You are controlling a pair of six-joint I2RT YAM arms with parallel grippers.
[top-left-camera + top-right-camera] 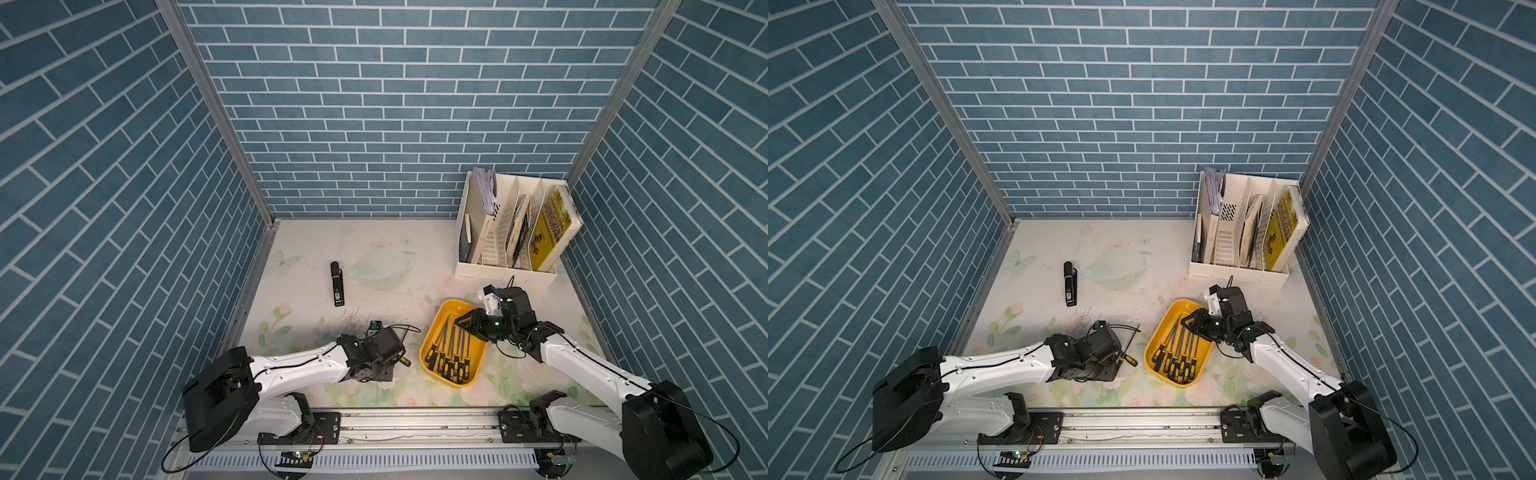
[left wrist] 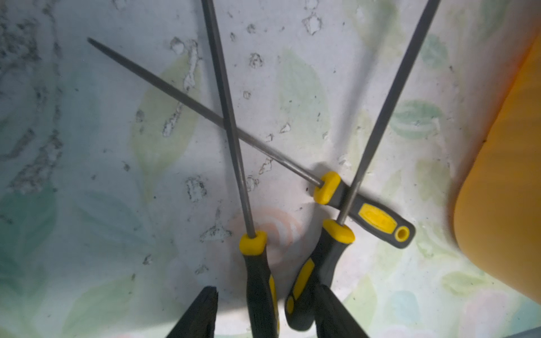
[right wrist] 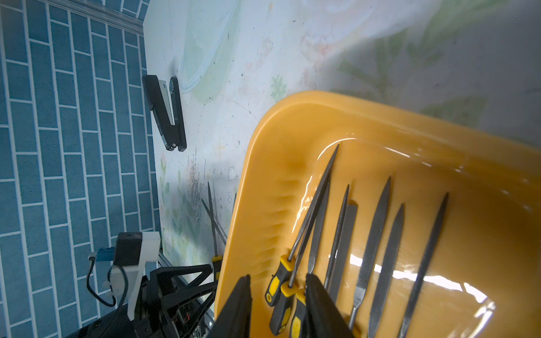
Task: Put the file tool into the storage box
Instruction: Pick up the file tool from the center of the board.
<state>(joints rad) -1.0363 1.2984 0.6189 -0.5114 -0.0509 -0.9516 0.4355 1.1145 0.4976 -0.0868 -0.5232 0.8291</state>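
The storage box (image 1: 452,311), a shallow yellow-orange tray, lies at an angle on the tabletop (image 1: 395,257), right of centre and toward the near edge; it shows in both top views (image 1: 1177,309). The stored files (image 1: 451,353) rest side by side in it, handles at the near end and tips pointing to the far end. Three loose file tools (image 2: 377,218) lie outside on the tabletop, just left of the box, whose orange wall (image 2: 503,204) shows close beside them in the left wrist view. Two have their black-and-yellow handles side by side, and the third lies crossways, with both their shafts crossing it. The left end effector (image 2: 266,292) is low over these two handles. Its fingers (image 2: 202,313) are spread on either side of the pair, with a clear gap between one finger and the nearest handle. The right end effector (image 3: 278,278) is over the box toward its right side, above the stored files (image 3: 377,234). Its fingers (image 3: 322,304) stand partly apart with several handles showing between them. They pinch none of them. A black stapler (image 1: 336,284) lies on the left of the tabletop at mid-depth, well apart from the box. A white book rack (image 1: 505,266) stands in the far right corner, holding books and papers.
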